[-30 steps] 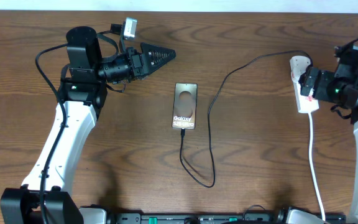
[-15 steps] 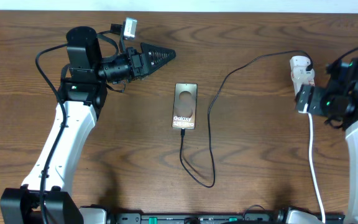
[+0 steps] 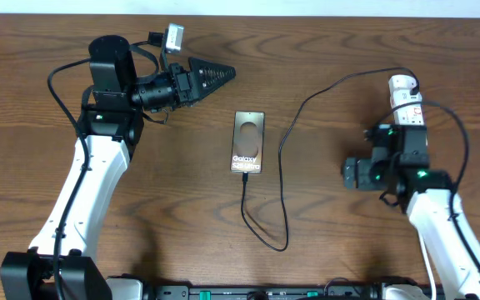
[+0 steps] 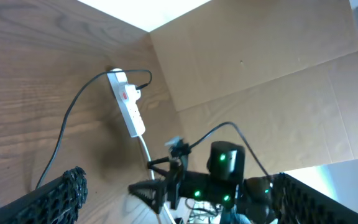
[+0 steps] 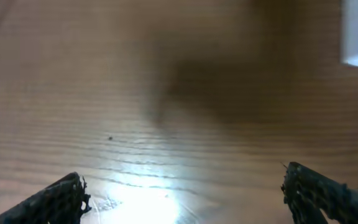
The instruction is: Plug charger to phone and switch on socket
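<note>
Switching on the socket point(image 3: 407, 98) requires a centred, vertical press; left end effector point(image 3: 227, 74) and right end effector point(image 5: 182, 183) stand wide open, empty.

Overhead: straight down on the table point(image 3: 340, 250), far enough back to take in both arms. Left wrist: raised and tilted, facing across the wood toward the far side, distant. Right wrist: aimed down at bare wood, very close, blurred. Overhead and left wrist share the socket point(image 3: 408, 107) and the right arm point(image 3: 440, 217).
</note>
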